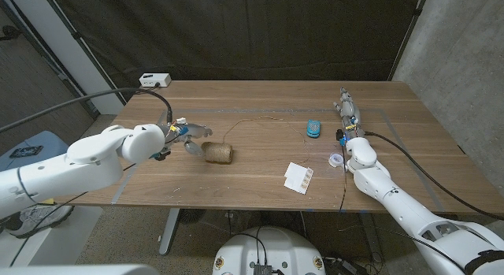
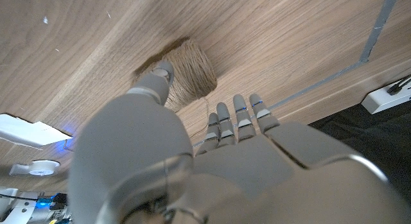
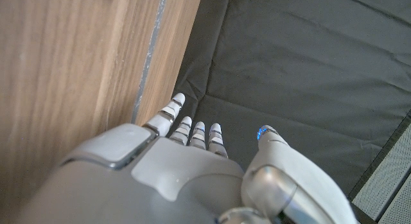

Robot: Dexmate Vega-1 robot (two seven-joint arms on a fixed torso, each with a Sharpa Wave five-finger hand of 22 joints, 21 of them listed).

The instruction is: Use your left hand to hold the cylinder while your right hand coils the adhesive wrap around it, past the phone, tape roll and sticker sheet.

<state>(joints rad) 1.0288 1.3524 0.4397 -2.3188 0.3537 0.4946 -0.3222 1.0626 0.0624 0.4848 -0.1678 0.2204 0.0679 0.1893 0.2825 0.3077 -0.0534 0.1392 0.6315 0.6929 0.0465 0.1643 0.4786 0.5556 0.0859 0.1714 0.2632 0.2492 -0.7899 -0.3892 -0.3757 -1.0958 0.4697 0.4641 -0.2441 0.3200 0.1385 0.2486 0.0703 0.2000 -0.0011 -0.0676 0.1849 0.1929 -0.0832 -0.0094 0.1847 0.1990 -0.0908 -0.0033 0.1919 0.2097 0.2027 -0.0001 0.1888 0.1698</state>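
The cylinder (image 1: pixel 219 153) is a spool wound in brown twine, lying on its side on the wooden table (image 1: pixel 260 180). Its long axis runs roughly crosswise to me, slightly angled. A thin strand (image 1: pixel 248 122) trails off it toward the far side of the table, curving away from the spool.

My left hand (image 1: pixel 183 133) sits just beside the spool on its left, fingers apart and reaching toward it. In the left wrist view the thumb tip (image 2: pixel 164 71) is right at the spool (image 2: pixel 189 73); I cannot tell whether it touches. The other fingers (image 2: pixel 234 118) are straight and together, holding nothing. The left arm comes in low from the near left corner.

My right hand (image 1: pixel 347 109) is well apart from the spool, far to its right, fingers pointing toward the far edge of the table. In the right wrist view the fingers (image 3: pixel 192 131) are extended past the table edge over dark curtain, thumb (image 3: pixel 268 137) spread off to the side, nothing held.

Between the spool and my right hand: a small blue object (image 1: pixel 313 128), probably the phone; a small clear tape roll (image 1: pixel 336 159); and a white sticker sheet (image 1: pixel 298 177) nearer me. A white power strip (image 1: pixel 154 79) sits beyond the far edge, past my left hand.
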